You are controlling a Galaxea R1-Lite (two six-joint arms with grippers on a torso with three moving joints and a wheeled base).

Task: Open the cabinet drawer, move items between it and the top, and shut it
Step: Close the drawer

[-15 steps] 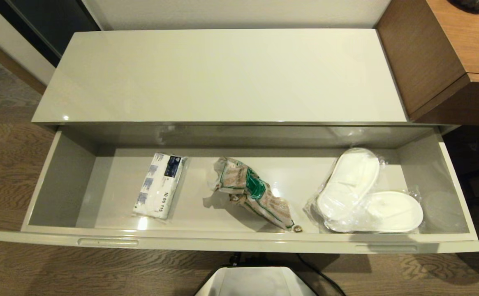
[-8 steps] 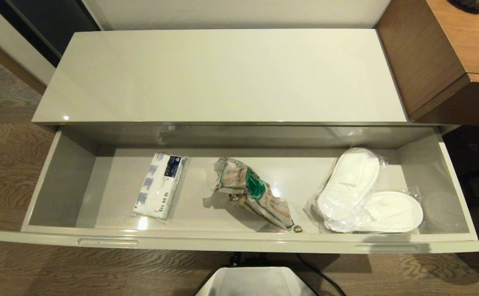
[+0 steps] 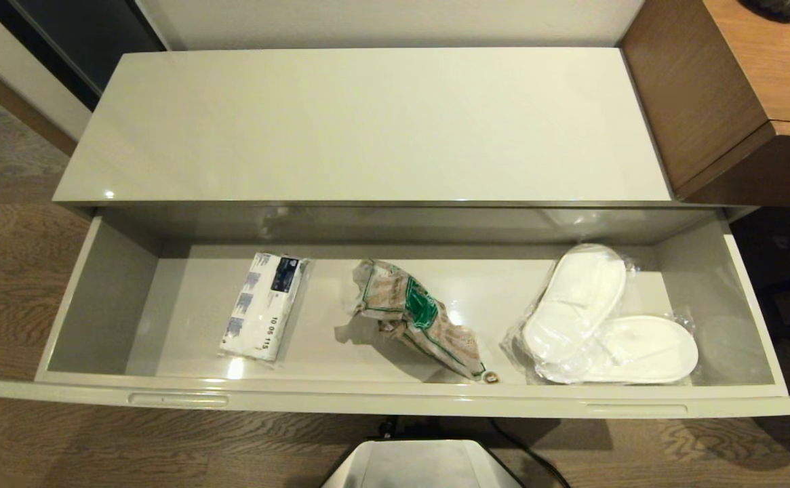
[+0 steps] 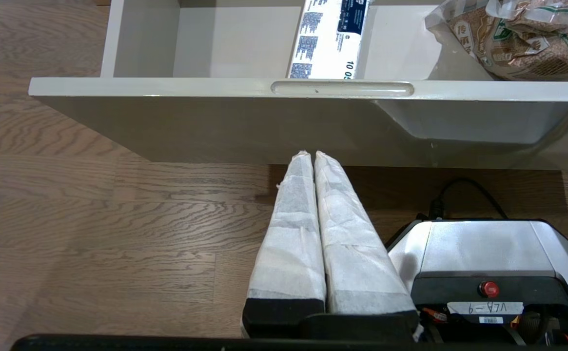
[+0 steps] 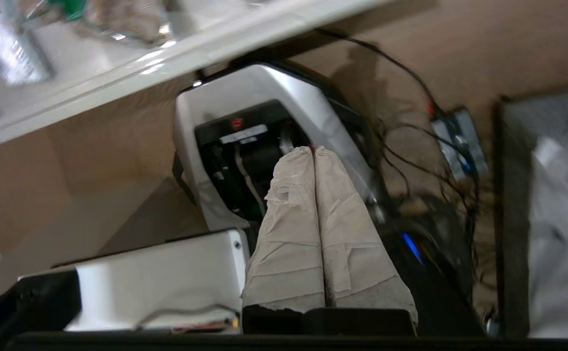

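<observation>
The cabinet drawer (image 3: 395,401) stands pulled fully open below the bare, glossy top (image 3: 367,122). Inside it the bagged white slippers (image 3: 605,318) lie at the right. The crinkly brown packet with a green label (image 3: 418,315) lies in the middle and also shows in the left wrist view (image 4: 522,39). Neither arm shows in the head view. My left gripper (image 4: 311,154) is shut and empty, low in front of the drawer front (image 4: 313,90). My right gripper (image 5: 312,149) is shut and empty, over the robot's base (image 5: 264,141).
A small white tissue pack with a dark blue label (image 3: 262,305) lies at the drawer's left. A brown wood-grain desk (image 3: 740,95) adjoins the cabinet on the right. The robot's base (image 3: 422,464) and a black cable (image 3: 523,447) sit on the wooden floor by the drawer.
</observation>
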